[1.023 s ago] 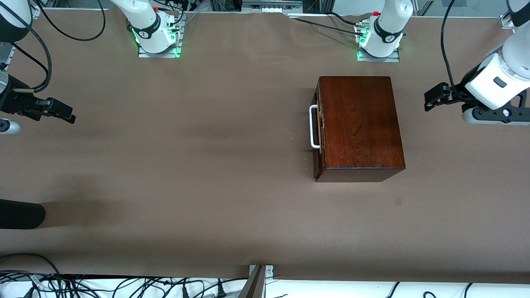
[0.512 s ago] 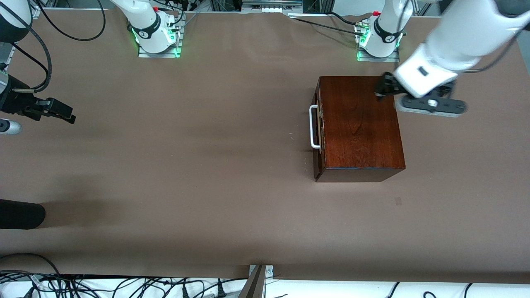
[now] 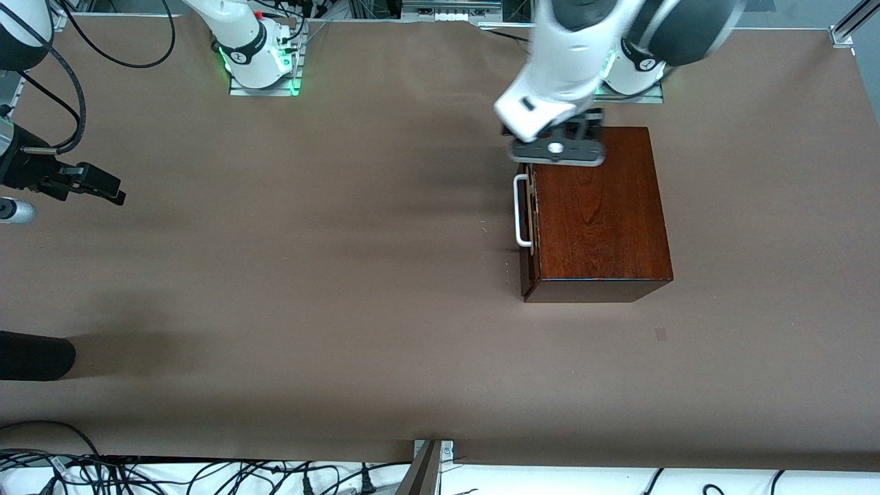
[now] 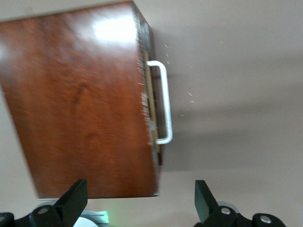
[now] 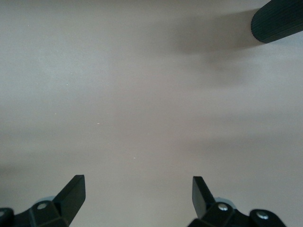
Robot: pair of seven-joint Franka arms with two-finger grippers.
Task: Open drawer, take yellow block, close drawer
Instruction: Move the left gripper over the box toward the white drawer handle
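Observation:
The glossy mahogany box [image 3: 598, 213] stands toward the left arm's end of the table. Its drawer [image 3: 528, 227] is shut, with the white loop handle [image 3: 522, 210] facing the right arm's end. The box [image 4: 80, 109] and handle [image 4: 163, 101] also show in the left wrist view. My left gripper [image 3: 553, 137] is open and empty in the air, over the box's corner by the handle, on the side toward the robot bases; its fingers stand wide apart [image 4: 140, 203]. My right gripper [image 3: 103, 187] waits open and empty [image 5: 138, 198] at the right arm's end. The yellow block is hidden.
A black cylindrical object [image 3: 34, 355] pokes in at the right arm's end, nearer the front camera; it also shows in the right wrist view [image 5: 279, 21]. Cables [image 3: 206, 474] lie along the table's near edge. The arm bases [image 3: 261, 58] stand along the table's back edge.
My left arm has swung in from the left arm's end of the table, across the box top, to over the box's handle corner. The right arm and box have not moved.

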